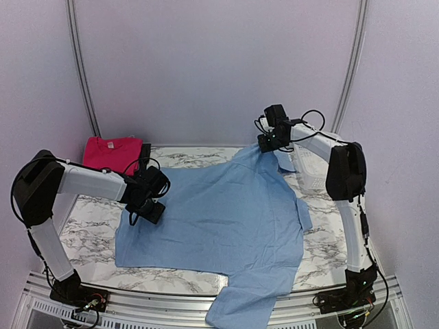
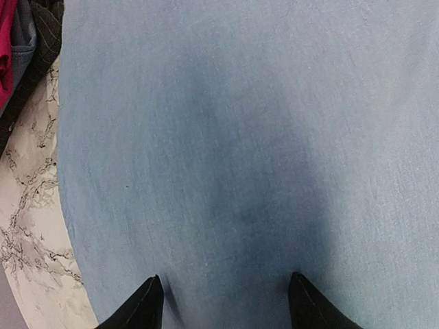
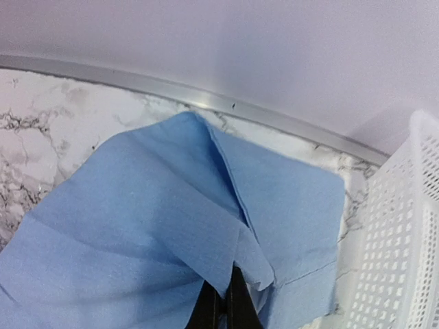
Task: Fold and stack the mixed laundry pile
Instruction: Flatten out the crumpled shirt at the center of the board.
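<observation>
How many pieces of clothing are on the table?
4: the light blue shirt spread across the middle, and at the far left a pink-red T-shirt piled with a grey-blue piece and a dark striped one; more may be hidden.

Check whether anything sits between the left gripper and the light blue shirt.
Nothing visible does. The left gripper hangs open directly over the light blue shirt, only bare cloth showing between its fingers. The right gripper is shut on the shirt's far edge.

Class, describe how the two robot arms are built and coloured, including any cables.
The left arm and right arm have white tubular links and bulky black joints. Thin black cables loop near the wrists. Their fingers are black and pointed.
</observation>
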Available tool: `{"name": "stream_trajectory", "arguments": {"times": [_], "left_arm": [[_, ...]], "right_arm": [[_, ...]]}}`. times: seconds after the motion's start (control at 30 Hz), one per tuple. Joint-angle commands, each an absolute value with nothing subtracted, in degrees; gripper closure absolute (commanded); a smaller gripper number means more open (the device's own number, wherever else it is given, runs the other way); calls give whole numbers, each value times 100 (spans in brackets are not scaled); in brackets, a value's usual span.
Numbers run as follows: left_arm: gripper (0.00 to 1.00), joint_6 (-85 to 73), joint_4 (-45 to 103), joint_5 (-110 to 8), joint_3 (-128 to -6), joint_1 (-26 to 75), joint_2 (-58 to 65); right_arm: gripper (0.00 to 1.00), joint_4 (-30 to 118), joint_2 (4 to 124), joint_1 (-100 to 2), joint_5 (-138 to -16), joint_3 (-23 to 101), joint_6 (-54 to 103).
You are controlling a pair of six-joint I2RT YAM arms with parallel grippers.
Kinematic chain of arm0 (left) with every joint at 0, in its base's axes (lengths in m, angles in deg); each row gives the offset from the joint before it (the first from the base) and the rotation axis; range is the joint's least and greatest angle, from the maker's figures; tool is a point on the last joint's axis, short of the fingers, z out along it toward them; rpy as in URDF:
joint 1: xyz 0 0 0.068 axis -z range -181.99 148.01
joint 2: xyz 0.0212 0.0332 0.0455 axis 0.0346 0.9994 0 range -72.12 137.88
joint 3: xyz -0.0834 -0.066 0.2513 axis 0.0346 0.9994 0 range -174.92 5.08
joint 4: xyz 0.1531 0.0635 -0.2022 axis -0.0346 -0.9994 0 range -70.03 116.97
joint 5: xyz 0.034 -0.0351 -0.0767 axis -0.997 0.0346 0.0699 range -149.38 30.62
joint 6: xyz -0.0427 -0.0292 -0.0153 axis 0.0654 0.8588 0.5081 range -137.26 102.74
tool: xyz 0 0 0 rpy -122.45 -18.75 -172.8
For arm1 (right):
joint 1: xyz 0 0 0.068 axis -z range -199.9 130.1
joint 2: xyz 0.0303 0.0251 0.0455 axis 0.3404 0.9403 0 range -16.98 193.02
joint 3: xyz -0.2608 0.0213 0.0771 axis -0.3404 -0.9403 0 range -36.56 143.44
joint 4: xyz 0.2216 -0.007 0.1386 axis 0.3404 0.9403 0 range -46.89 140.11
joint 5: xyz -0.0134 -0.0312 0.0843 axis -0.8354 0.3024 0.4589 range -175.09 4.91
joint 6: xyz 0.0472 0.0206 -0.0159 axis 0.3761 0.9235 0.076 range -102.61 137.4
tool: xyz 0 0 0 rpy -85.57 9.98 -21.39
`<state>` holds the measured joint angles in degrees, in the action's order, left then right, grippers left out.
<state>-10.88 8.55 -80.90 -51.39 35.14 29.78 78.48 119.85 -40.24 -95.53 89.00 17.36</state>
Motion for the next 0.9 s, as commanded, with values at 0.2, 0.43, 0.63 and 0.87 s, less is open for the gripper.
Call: {"name": "stream_trajectory", "arguments": {"times": [0.2, 0.43, 0.63, 0.87], "left_arm": [[35, -1258, -125, -7908, -4909, 3436, 3446], [31, -1016, -174, -7851, -5023, 3424, 3213], [2, -613, 241, -7760, -5069, 3274, 2030], [1, -110, 444, -7090, -5192, 2923, 1517]], "right_arm": [[84, 6360, 12772, -4127, -10077, 9038, -316], [36, 6285, 12749, -4102, -10416, 9232, -205], [12, 6838, 11565, -4175, -9677, 8819, 457], [19, 7554, 10367, -4426, -8824, 7519, 1147]]}}
